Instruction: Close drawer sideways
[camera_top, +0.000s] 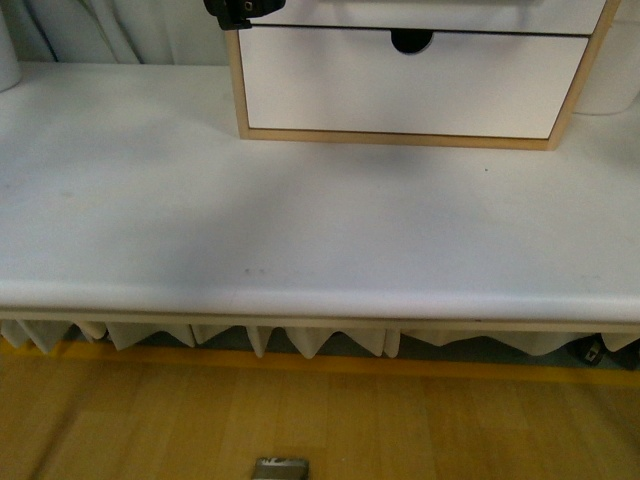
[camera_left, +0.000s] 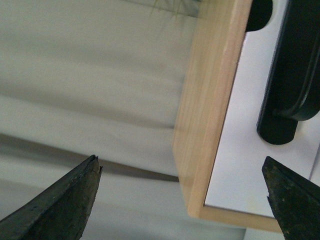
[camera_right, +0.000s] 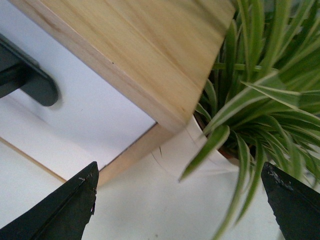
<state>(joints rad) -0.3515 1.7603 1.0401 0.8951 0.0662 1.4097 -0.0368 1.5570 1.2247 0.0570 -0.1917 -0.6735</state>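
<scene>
Front view, table: a white table (camera_top: 300, 230) fills the ground in front of me, with a pleated skirt (camera_top: 320, 342) under its edge and a wood floor (camera_top: 150, 420) below.
Front view, cabinet: the light wood cabinet (camera_top: 238, 90) stands at the table's far side.
Front view, drawer: only a thin strip of the drawer (camera_top: 430, 12) shows at the cabinet's top. Beneath it is a plain white front (camera_top: 400, 95) with a dark semicircular cutout (camera_top: 412, 40) in its upper edge.
Front view, black part: a black part (camera_top: 245, 10) sits at the cabinet's upper left corner, cut off by the frame. I cannot tell what it is.

Left wrist view, left gripper: my left gripper (camera_left: 180, 162) is spread wide, with the dark fingers (camera_left: 65, 200) far apart and nothing held.
Left wrist view, cabinet: a wood corner of the cabinet (camera_left: 210, 100) lies ahead, between my fingertips and clear of both.
Left wrist view, drawer: the drawer's white front (camera_left: 240, 150) lies ahead on one finger's side, with its black bar handle (camera_left: 290, 90) beyond that tip. A notch (camera_left: 260, 15) is farther ahead, against the wood. The front appears to sit inside the frame, but I cannot tell how far in.
Left wrist view, backdrop: pale curtain folds (camera_left: 90, 75) hang beyond the other finger.

Right wrist view, right gripper: my right gripper (camera_right: 180, 167) is also wide apart and empty.
Right wrist view, drawer: the white front (camera_right: 100, 115) and one end of the handle (camera_right: 30, 85) lie ahead of one finger, under the wood corner (camera_right: 150, 60).
Right wrist view, plant: a striped green plant (camera_right: 260, 90) in a white pot (camera_right: 190, 150) stands just beside that corner, ahead of the other finger.
</scene>
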